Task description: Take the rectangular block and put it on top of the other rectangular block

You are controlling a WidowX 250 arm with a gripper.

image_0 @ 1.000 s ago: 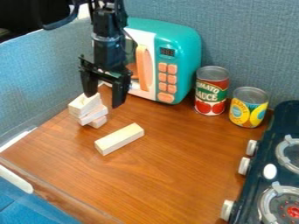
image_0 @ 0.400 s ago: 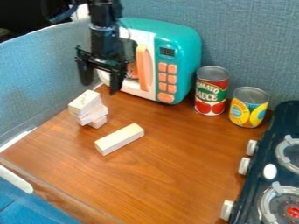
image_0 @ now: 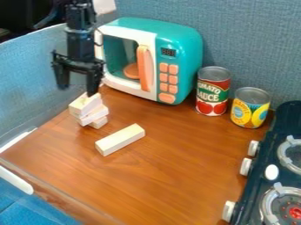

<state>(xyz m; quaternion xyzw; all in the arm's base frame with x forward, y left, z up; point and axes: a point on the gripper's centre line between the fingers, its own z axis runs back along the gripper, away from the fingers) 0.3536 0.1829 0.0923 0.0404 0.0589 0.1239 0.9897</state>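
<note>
Near the far left corner of the desk (image_0: 170, 165), the pincer (image_0: 77, 91) hangs with its fingers spread wide and nothing between them. It has slid leftward from in front of the toy microwave (image_0: 167, 61), first lifting a little, and one fingertip now overlaps the upper edge of the stack of blocks (image_0: 92, 115) in view; whether it touches, I cannot tell. Neither the stack nor the loose rectangular block (image_0: 120, 139), lying flat just beside it toward the middle, has shifted. So the change is only one of position, and the placing seems still to be done. The shift suggests that the stack's top block (image_0: 85, 103) is the one wanted; grasping it would call for careful centring, since an off-centre descent could topple the uneven pile.
</note>
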